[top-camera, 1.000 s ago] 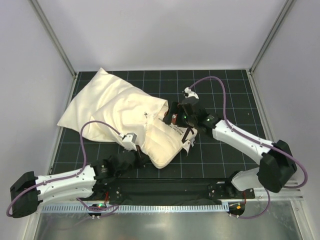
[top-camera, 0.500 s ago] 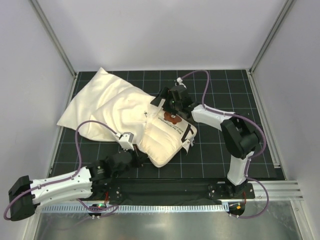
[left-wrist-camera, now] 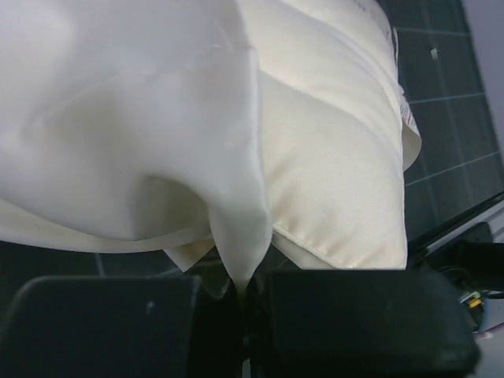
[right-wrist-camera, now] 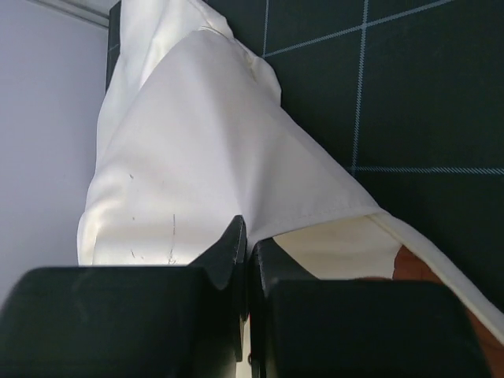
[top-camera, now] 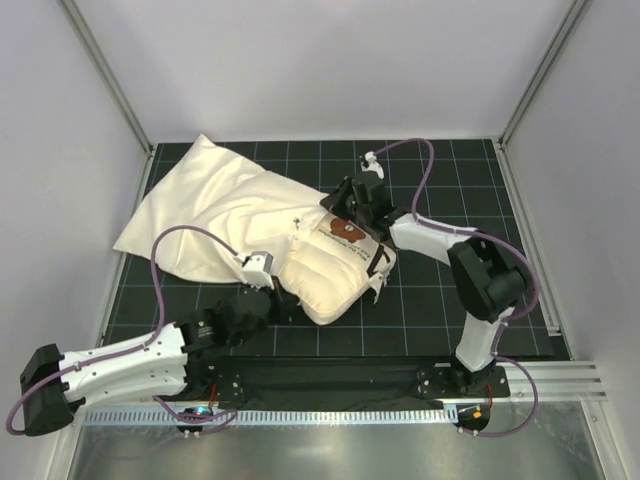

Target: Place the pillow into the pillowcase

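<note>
Top view, task things: we see the thin, wrinkled cream-white fabric pillowcase [top-camera: 215,205] spread over the left rear of the black gridded worktop [top-camera: 450,170]. The thick, puffy cream pillow [top-camera: 335,275] lies at its right-hand opening, left side under the cloth and right side bare.
Top view, hidden: we cannot tell how far in the pillow reaches, because the cloth covers it.
Top view, pincers: the left pincer [top-camera: 268,300] is at the near edge of the opening. The right pincer [top-camera: 345,212] is at the far edge, beside the round brown logo [top-camera: 345,230]. The fingers are too small to read here.
Top view, surroundings: purple cables [top-camera: 190,235] loop over both arms.
Left wrist, pincer: the left pincer [left-wrist-camera: 240,295] is clamped on a hanging fold of the pillowcase [left-wrist-camera: 134,118]. Its dark fingers are blurred and cut off at the bottom.
Left wrist, textures: smooth cloth with a slight sheen drapes over the plump pillow [left-wrist-camera: 339,181], which has a stitched rim.
Right wrist, pincer: the right pincer [right-wrist-camera: 248,256] is pressed together on the hem of the pillowcase [right-wrist-camera: 205,150].
Right wrist, cut off: a strip of pillow [right-wrist-camera: 339,236] shows below the hem. The brown logo [right-wrist-camera: 413,268] is partly hidden behind a finger.
Right wrist, surroundings: the worktop [right-wrist-camera: 425,94] lies beyond.
</note>
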